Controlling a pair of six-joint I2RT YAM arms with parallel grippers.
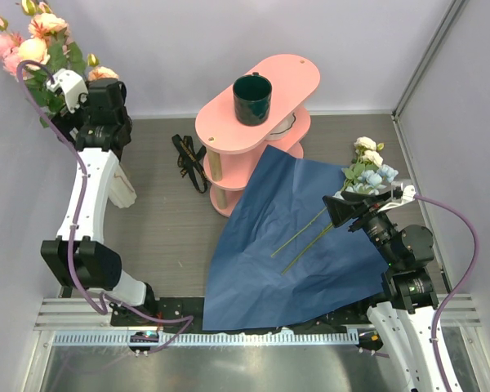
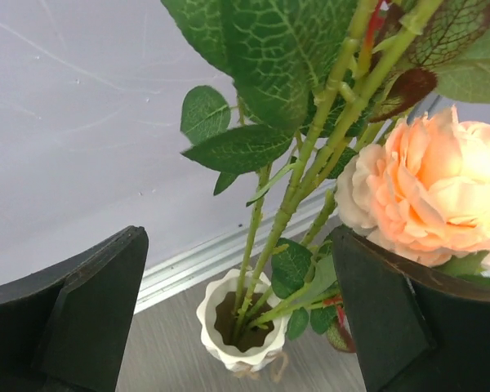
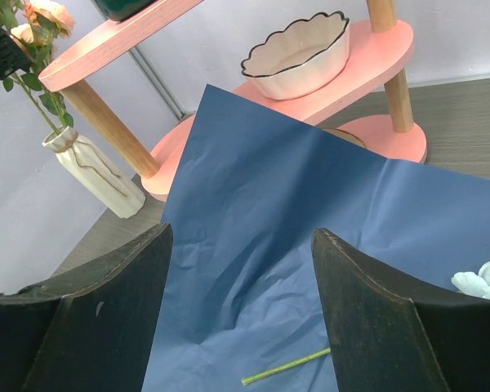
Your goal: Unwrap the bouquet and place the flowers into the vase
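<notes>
The cream ribbed vase (image 2: 222,349) (image 3: 98,175) stands on the floor by the back-left wall with several green stems in it. Above it rise pink and peach flowers (image 1: 33,41) and a big peach bloom (image 2: 433,192). My left gripper (image 2: 237,237) is open above the vase, its fingers wide on either side of the stems and not touching them. The unfolded blue wrapping paper (image 1: 286,245) (image 3: 310,188) carries two more flowers, cream and pale blue (image 1: 371,167), with a stem end (image 3: 286,369) showing. My right gripper (image 1: 343,208) (image 3: 241,233) hovers open over the paper, holding nothing.
A pink tiered stand (image 1: 294,73) at the back centre carries a dark green mug (image 1: 252,98) on top and a scalloped white bowl (image 3: 298,57) on its middle shelf. A black ribbon (image 1: 188,159) lies on the floor left of the stand. Walls close in on the left and right.
</notes>
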